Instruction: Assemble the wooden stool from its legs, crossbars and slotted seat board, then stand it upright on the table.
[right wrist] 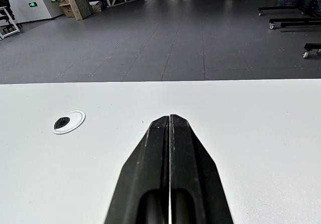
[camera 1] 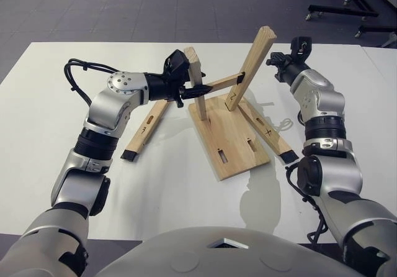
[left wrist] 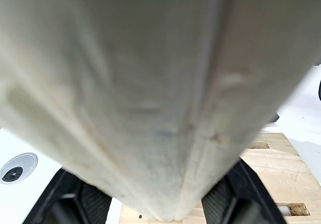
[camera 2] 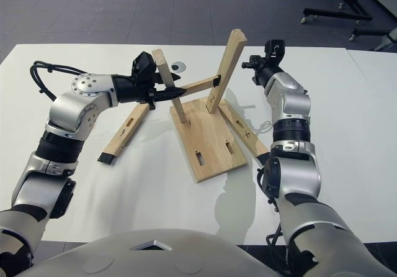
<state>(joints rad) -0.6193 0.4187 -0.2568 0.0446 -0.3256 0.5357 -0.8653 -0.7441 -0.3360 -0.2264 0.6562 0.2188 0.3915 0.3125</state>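
Left fingers are open around the upright leg on the seat board; right fingers are pressed together, empty.

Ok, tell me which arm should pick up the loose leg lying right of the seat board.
Right. The right end effector is shut on nothing and hovers on the loose leg's side; the left end effector is open around the upright leg.
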